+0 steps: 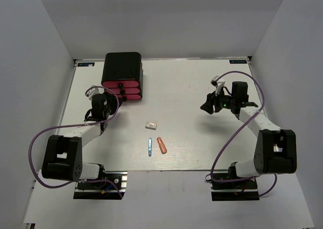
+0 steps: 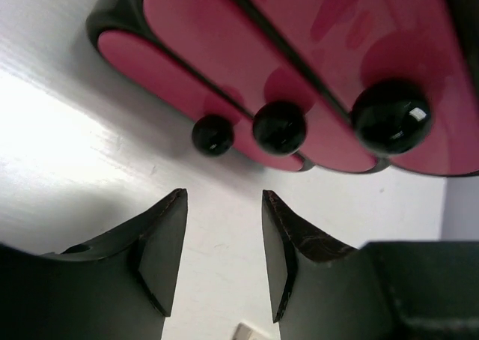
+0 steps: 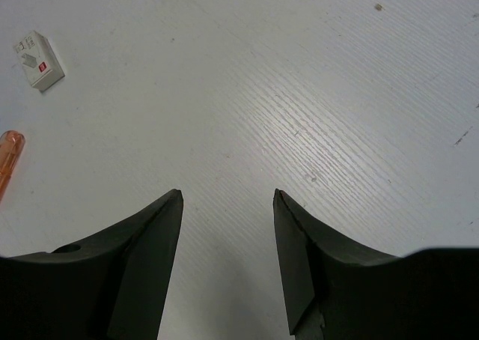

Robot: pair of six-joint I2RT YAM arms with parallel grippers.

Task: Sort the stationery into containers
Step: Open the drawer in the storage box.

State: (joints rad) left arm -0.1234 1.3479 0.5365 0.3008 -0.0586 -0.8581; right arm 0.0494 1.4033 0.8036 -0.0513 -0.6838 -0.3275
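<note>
— So, how do the tools stand?
— Both are apart and empty. My left gripper (image 2: 224,198) faces the black knobs (image 2: 279,127) of the pink drawers (image 2: 217,48), not touching. My right gripper (image 3: 227,194) hangs over the table (image 3: 337,93).
— Stationery?
— Blue pen (image 1: 150,147) and orange marker (image 1: 162,145) lie mid-table, with the white eraser (image 1: 151,124) beyond. I can't read its label.

The worktop (image 3: 314,93) is white and matt, with fine straight grain lines like painted wood. The drawers (image 2: 224,48) look like smooth pink plastic, glossy enough to carry soft reflections; their black knobs (image 2: 391,117) shine like polished beads. The box (image 1: 121,65) is smooth black with a dull sheen. The fingers (image 2: 161,243) of the left tool (image 2: 224,193) are matt black, one edge scuffed. The eraser (image 3: 39,60) wears a printed paper-like sleeve; the orange marker (image 3: 9,156) is translucent glossy plastic.
</note>
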